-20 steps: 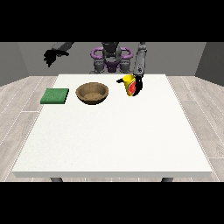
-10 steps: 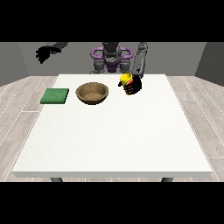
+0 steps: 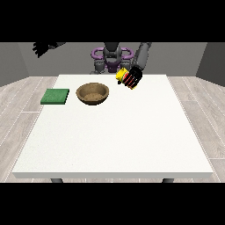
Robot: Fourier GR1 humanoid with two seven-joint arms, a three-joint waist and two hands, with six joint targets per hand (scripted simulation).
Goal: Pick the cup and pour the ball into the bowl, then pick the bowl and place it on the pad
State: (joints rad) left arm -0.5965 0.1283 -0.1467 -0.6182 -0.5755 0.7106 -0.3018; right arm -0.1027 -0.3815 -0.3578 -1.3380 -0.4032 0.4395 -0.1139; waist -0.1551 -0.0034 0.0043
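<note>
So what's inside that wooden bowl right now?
The bowl shows only its brown inner surface; no ball is visible in it. The cup is in the hand at the view's right, its contents hidden.

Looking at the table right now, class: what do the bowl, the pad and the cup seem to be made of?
Bowl: probably wood, with a brown, matte, grainy-looking surface. Pad: perhaps foam or fabric, a flat, dull green square. Cup, held by the robot hand at the view's right: likely plastic, in bright yellow and red.

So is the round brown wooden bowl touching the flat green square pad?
Apart. The front view shows bare white table between the bowl and the pad.
</note>
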